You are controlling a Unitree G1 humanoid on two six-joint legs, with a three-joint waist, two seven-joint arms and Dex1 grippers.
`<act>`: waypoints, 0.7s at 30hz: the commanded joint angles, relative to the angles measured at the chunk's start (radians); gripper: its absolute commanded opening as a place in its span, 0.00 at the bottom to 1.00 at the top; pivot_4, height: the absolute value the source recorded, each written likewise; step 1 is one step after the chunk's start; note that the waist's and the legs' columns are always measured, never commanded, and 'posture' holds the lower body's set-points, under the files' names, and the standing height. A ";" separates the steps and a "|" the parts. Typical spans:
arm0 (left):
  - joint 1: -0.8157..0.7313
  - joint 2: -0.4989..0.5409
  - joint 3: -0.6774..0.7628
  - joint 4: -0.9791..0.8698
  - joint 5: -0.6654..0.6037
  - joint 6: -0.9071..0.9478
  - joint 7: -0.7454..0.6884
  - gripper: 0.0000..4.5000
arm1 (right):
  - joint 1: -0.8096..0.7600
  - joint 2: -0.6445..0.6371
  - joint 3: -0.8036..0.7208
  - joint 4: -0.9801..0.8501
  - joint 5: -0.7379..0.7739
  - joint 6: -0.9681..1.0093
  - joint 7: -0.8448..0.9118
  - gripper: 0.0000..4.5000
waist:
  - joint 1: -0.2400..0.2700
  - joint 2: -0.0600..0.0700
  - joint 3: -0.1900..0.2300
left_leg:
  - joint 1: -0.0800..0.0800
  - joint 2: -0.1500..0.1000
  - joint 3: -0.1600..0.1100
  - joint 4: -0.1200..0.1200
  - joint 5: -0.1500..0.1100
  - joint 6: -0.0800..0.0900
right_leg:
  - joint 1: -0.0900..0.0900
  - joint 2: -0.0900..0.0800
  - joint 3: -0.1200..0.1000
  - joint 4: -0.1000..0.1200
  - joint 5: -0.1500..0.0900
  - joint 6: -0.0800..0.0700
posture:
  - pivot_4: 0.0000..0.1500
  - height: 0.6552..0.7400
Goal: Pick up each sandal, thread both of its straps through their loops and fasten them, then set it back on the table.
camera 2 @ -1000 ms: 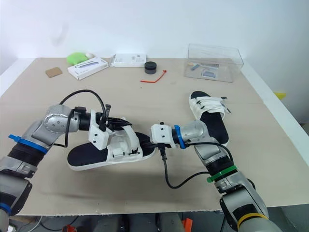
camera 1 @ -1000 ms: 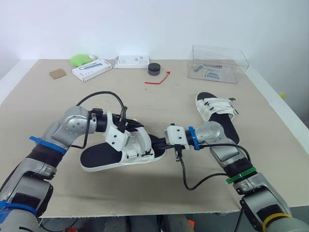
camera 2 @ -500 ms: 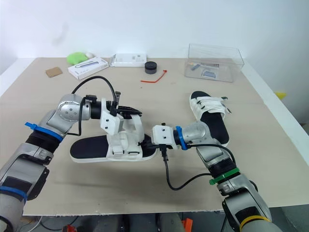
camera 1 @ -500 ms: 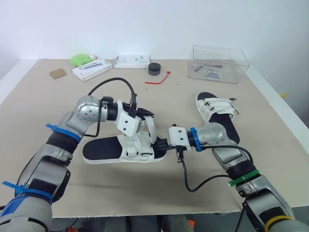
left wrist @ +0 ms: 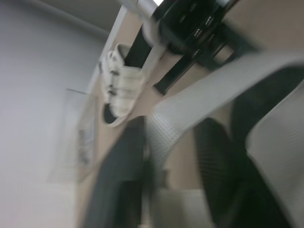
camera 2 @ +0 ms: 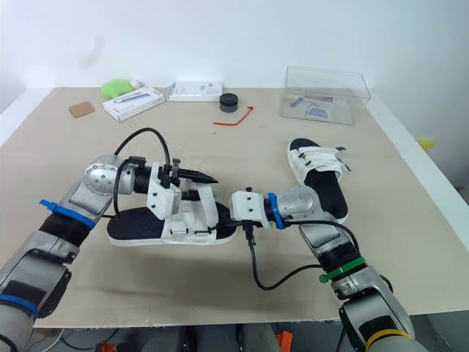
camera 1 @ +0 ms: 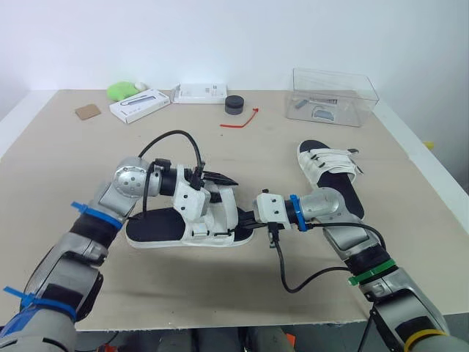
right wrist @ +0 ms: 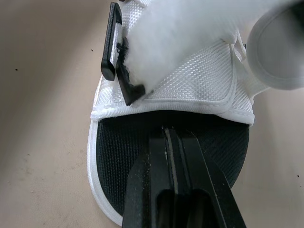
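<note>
Right hand, closed, pins the nearer sandal to the surface, apparently steadying it for the left hand at its strap; left grip cannot be told.

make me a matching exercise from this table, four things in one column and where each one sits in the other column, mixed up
Things
1 far sandal
2 clear plastic box
3 cardboard piece
4 red strip

Places
a far left, next to the long white box
b far right corner of the table
c far middle, beside the black puck
d flat on the right side, nearer than the clear box

Pairs: 1-d, 2-b, 3-a, 4-c
</note>
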 commanded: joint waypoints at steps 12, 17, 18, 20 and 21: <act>0.100 0.201 0.155 -0.426 -0.322 0.775 -0.139 0.99 | -0.004 -0.002 0.034 0.055 -0.033 -0.006 0.031 0.00 | 0.000 0.000 0.000 | 0.001 0.001 -0.001 0.001 0.000 0.000 | 0.001 0.001 0.000 0.000 0.000 0.000 | 1.00 1.00; 0.126 0.313 0.244 -0.608 -0.653 1.357 -0.128 0.99 | -0.010 0.003 0.034 0.067 -0.033 -0.011 0.034 0.00 | -0.001 0.000 0.000 | 0.001 0.001 -0.002 0.001 0.000 0.000 | 0.000 0.002 0.000 0.000 -0.002 0.001 | 1.00 1.00; 0.136 0.323 0.263 -0.637 -0.716 1.453 -0.109 0.99 | -0.012 0.005 0.034 0.071 -0.034 -0.013 0.035 0.00 | -0.001 0.000 0.000 | 0.001 0.001 -0.002 0.001 0.000 0.000 | 0.001 0.002 -0.001 0.000 -0.002 0.001 | 1.00 1.00; 0.164 0.322 0.288 -0.688 -0.825 1.639 -0.031 0.99 | -0.015 0.009 0.035 0.077 -0.035 -0.016 0.034 0.00 | -0.002 0.000 0.000 | 0.001 0.002 -0.002 0.001 0.000 0.000 | 0.001 0.002 0.000 0.001 -0.006 0.006 | 1.00 1.00; 0.189 0.314 0.293 -0.719 -0.856 1.692 0.005 0.99 | -0.015 0.011 0.035 0.078 -0.035 -0.016 0.033 0.00 | -0.002 0.000 0.000 | 0.001 0.002 -0.002 0.001 0.000 0.000 | 0.001 0.002 0.000 0.001 -0.006 0.007 | 1.00 1.00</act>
